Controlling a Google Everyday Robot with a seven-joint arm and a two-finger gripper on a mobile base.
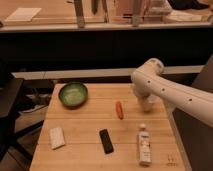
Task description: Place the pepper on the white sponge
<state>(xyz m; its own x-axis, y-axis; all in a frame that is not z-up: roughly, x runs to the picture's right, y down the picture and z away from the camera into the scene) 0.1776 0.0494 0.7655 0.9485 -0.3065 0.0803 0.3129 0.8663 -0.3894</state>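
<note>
Pepper [119, 109] is lying between the green bowl [73, 94] and the gripper [146, 101], pointing front-to-back; the gripper is hanging spread open.

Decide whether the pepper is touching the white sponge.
Apart. The camera view shows the pepper mid-table and the white sponge near the front-left corner, with bare table between them. The gripper hangs to the right of the pepper.

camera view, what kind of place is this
Probably a robot lab or workshop: a wooden table set with small test items like a pepper and white sponge, a long counter behind, and a robot arm whose gripper hangs over the table's right rear.
</note>
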